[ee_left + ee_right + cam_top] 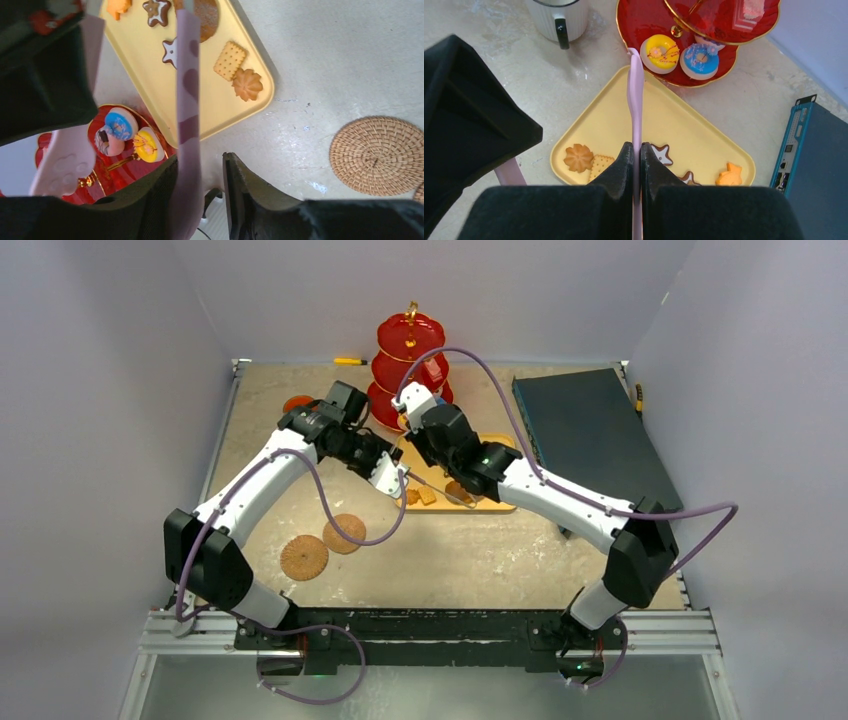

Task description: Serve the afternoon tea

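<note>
Right gripper [634,150] and left gripper [200,165] meet over a yellow tray [684,125], sharing pink tongs [635,100] beside a red tiered stand [410,355].
The right gripper is pinched tight on one arm of the tongs. The left gripper's fingers sit narrowly apart around it, with a gap on one side. Three doughnuts [660,51] already lie on the stand's bottom tier. Biscuits [578,157] lie on the tray, and the white mug [558,17] stands near the stand, off the woven mats [304,557], so serving seems only partly done.

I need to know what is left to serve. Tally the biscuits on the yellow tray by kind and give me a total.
Star biscuits: 2
Square cracker: 1
Flower-shaped biscuit: 1
Round brown cookie, partly hidden: 1
Orange biscuit: 1
Total: 6 on the yellow tray
</note>
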Motion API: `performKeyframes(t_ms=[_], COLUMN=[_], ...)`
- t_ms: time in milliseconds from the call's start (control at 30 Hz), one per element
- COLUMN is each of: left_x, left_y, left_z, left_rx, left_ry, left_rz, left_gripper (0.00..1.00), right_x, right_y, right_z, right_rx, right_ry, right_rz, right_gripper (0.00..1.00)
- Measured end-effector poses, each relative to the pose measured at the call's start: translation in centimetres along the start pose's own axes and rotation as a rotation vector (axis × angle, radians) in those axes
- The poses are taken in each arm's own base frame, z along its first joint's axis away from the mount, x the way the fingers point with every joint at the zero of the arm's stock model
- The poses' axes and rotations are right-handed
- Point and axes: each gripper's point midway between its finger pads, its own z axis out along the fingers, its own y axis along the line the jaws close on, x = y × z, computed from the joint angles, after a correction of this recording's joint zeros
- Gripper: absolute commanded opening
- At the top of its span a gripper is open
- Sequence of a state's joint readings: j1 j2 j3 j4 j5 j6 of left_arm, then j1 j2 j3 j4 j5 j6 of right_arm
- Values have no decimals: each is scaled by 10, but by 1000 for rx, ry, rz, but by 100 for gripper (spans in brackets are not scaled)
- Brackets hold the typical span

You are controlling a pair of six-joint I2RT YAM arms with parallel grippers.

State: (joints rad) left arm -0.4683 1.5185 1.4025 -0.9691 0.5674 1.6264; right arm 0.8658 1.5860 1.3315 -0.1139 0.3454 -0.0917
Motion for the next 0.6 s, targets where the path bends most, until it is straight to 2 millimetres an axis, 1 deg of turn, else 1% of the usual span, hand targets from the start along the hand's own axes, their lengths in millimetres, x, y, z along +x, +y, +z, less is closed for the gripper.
performKeyframes(t_ms=[33,100,133,200,233,333,367,400,433,533,600], left_x=[0,1,1,-1,-2,-3,-3,-3,-4,-7,-16], left_y=[-2,-6,-8,-9,-9,-5,-5,-6,-6,-5,2], left_z=[0,0,0,0,-1,-4,-4,-4,-4,-3,-2], left_rx=[8,24,31,41,40,29,28,27,27,13,-22], left_ry=[3,9,12,14,12,14,13,10,6,-11,-60], left_rz=[-3,-2,-3,-2,-1,-18,-23,-31,-44,-101,-165], left_gripper=[38,30,23,4,0,0,0,0,0,0,0], right_x=[-3,-8,-9,-12,-12,-14,-16,-16,-16,-19,-25], right_y=[0,-1,-1,0,1,4,5,6,6,5,5], right_z=[-1,-2,-2,-3,-3,-4,-4,-4,-5,-5,-6], right_rx=[0,0,-2,-7,-10,-22,-26,-28,-30,-28,-30], right_ry=[-6,-16,-20,-25,-25,-33,-37,-39,-39,-42,-54], right_rz=[1,1,-1,-5,-8,-16,-20,-26,-29,-31,-23], right_gripper=[0,0,0,0,0,0,2,7,15,41,62])
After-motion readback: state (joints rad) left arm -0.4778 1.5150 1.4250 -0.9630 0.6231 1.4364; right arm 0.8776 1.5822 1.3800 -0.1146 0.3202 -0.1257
